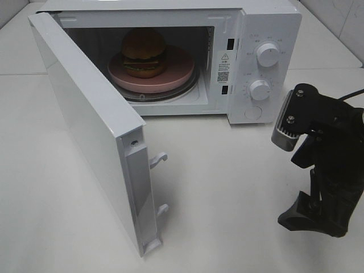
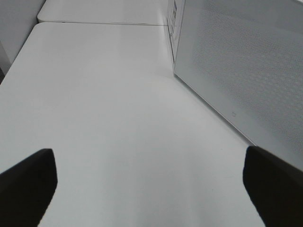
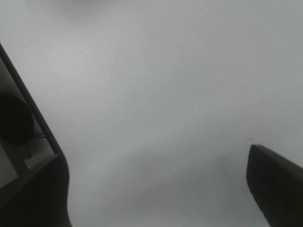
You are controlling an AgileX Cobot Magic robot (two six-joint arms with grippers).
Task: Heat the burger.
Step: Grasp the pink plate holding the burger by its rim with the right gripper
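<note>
The burger (image 1: 144,52), with a brown bun and a green lettuce edge, sits on a round pink plate (image 1: 176,77) inside the open white microwave (image 1: 273,23). My right gripper (image 1: 314,207) hangs low over the table to the right of the microwave, away from the burger. In the right wrist view my right gripper (image 3: 156,198) stands open with only bare table between its fingers. The left wrist view shows my left gripper (image 2: 151,184) open over bare table, beside the outer face of the microwave door (image 2: 246,61). The left arm does not show in the exterior view.
The microwave door (image 1: 85,125) swings wide open toward the front left, its latch hooks (image 1: 159,159) pointing right. Two round knobs (image 1: 267,55) sit on the control panel. White table (image 1: 227,187) stretches in front of the oven.
</note>
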